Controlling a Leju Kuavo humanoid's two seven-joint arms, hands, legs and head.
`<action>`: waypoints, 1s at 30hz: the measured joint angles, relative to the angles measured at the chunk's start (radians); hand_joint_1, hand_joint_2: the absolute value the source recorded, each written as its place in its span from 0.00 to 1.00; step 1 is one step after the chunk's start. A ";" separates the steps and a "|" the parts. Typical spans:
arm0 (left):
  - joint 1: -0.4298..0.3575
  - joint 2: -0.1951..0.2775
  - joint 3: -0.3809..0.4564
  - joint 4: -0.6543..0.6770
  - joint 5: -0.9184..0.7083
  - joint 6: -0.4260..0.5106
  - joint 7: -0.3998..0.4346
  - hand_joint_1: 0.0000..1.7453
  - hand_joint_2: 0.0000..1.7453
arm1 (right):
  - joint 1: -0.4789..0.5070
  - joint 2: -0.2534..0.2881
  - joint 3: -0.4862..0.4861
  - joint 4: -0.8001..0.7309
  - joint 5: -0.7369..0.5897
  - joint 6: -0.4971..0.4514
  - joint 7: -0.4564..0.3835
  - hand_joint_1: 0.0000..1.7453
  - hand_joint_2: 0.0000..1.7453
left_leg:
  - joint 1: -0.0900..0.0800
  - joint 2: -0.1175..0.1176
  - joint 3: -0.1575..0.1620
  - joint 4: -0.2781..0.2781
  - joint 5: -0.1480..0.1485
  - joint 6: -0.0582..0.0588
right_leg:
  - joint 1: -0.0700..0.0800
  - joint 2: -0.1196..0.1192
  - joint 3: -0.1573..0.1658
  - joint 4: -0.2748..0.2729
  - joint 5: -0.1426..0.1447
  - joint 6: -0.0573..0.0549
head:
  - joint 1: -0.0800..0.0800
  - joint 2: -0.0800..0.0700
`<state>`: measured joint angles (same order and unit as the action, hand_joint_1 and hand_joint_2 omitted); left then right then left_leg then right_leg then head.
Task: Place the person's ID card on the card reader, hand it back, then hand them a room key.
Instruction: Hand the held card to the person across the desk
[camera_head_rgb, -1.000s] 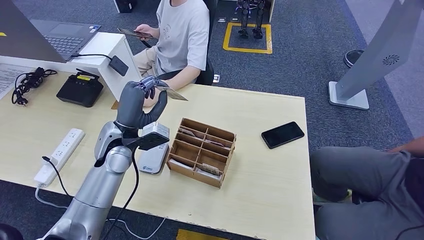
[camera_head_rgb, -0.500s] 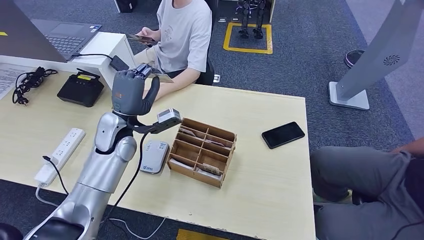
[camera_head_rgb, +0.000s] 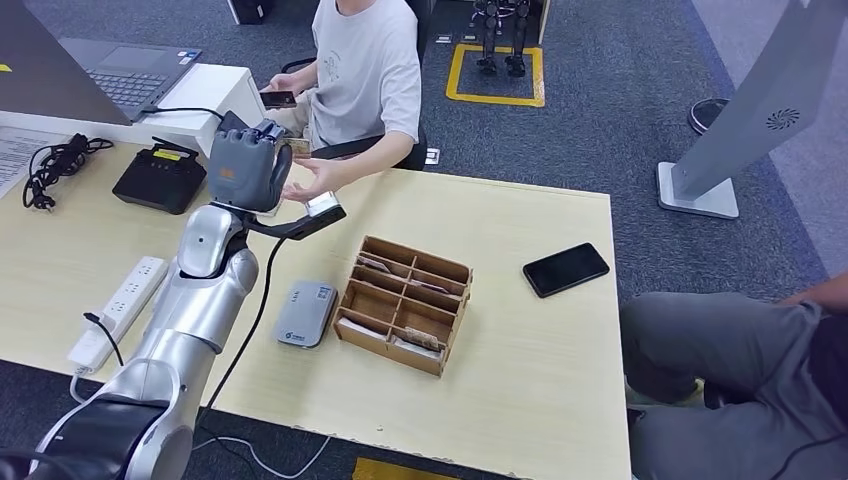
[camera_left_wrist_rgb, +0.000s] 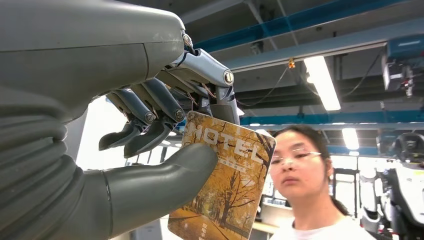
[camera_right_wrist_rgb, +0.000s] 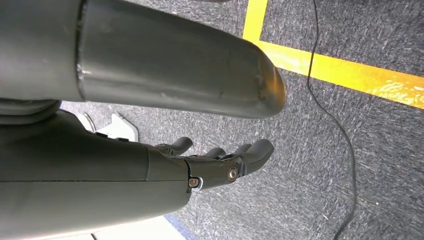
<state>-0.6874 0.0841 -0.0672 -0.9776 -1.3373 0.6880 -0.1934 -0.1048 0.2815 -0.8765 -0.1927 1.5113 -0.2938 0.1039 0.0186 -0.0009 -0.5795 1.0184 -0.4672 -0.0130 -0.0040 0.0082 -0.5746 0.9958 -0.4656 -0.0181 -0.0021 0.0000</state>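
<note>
Table (camera_head_rgb: 520, 330) first: your left hand (camera_head_rgb: 243, 168) is up over its far edge, pinching the room key card (camera_left_wrist_rgb: 225, 180) between thumb and fingers (camera_left_wrist_rgb: 150, 107). You can read "MOTEL" on the card. A person's open hand (camera_head_rgb: 318, 180) waits just beside yours. The wooden box (camera_head_rgb: 404, 303) sits mid-table, with the card reader (camera_head_rgb: 305, 313) just beside it. Your right hand (camera_right_wrist_rgb: 220, 165) hangs over the floor, fingers spread, holding nothing.
</note>
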 joint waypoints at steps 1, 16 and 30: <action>0.000 -0.002 0.011 0.005 -0.003 0.000 -0.003 1.00 1.00 | 0.000 0.000 0.000 0.000 0.000 0.000 0.000 0.00 0.00 | 0.000 0.000 0.000 0.000 0.000 0.000 | 0.000 0.000 0.000 0.000 0.000 0.000 | 0.000 0.000; -0.001 -0.018 0.105 0.061 -0.072 0.000 -0.018 0.94 1.00 | 0.000 0.000 0.001 0.000 0.008 0.002 0.002 0.00 0.00 | 0.000 0.000 0.000 0.000 0.000 0.000 | 0.000 0.000 0.000 0.000 0.000 0.000 | 0.000 0.000; -0.001 -0.026 0.130 0.079 -0.071 0.001 -0.035 0.00 1.00 | 0.000 0.000 0.000 0.000 0.009 0.002 0.008 0.00 0.00 | 0.000 0.000 0.000 0.000 0.000 0.000 | 0.000 0.000 0.000 0.000 0.000 0.000 | 0.000 0.000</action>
<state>-0.6885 0.0579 0.0627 -0.8990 -1.4078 0.6887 -0.2286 -0.1048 0.2815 -0.8761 -0.1926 1.5199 -0.2922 0.1118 0.0186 -0.0008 -0.5796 1.0184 -0.4672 -0.0130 -0.0041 0.0084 -0.5748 0.9958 -0.4655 -0.0182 -0.0022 0.0000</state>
